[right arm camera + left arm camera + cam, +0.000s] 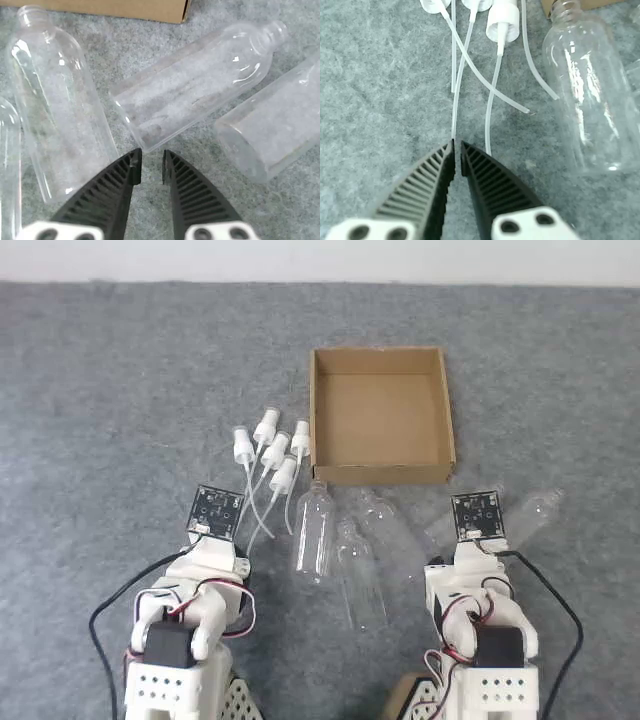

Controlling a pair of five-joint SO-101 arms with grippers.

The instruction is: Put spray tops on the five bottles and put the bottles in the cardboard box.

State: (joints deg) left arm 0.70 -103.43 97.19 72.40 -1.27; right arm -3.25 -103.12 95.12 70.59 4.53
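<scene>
Bottles [313,530] lying capless on the surface [120,390] by the box [380,473]
We see spray tops [270,445] bunched beside the box; left pincer [456,146] nearly closed at their tubes, right pincer [150,156] narrowly apart by the bottles, both holding nothing.

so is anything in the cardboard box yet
Empty: the cardboard box has a bare brown floor, and the clear bottles lie on their sides on the carpet outside it.

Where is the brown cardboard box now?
High view: the open brown cardboard box sits on the grey carpet, far side, white spray tops at its left, clear plastic bottles just before its near wall.
</scene>
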